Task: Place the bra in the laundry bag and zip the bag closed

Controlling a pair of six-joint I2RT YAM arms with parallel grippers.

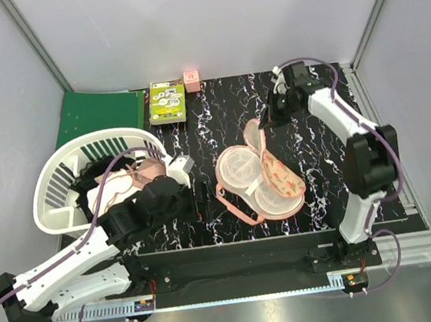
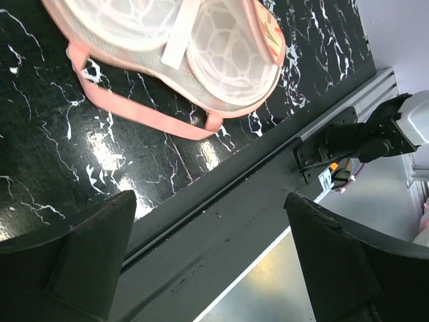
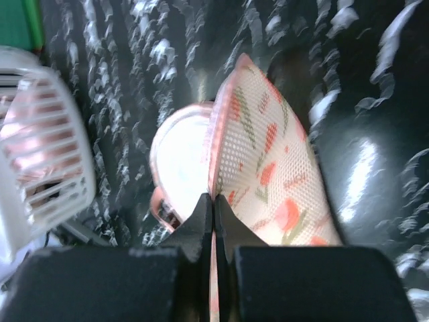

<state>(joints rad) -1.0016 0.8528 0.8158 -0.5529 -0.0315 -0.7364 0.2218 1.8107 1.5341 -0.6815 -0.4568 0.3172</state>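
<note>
The laundry bag [image 1: 259, 175] lies open in the middle of the black marbled mat, white mesh inner faces up. Its printed flap [image 3: 268, 154] is lifted on the right side. My right gripper [image 1: 262, 120] is shut on the pink edging of that flap [image 3: 213, 201] at the bag's far end. The bra [image 1: 151, 169], salmon pink, lies in the white basket, partly hidden by my left arm; it shows through the slats in the right wrist view [image 3: 37, 137]. My left gripper [image 1: 202, 201] is open and empty, just left of the bag [image 2: 221, 60], its fingers [image 2: 94, 255] wide apart.
The white slatted basket [image 1: 55, 178] stands at the left of the mat and also shows in the right wrist view [image 3: 60, 194]. A green board [image 1: 98, 113], a green and white box [image 1: 168, 101] and a small pink cube [image 1: 191, 79] lie at the back. The mat is under the left gripper.
</note>
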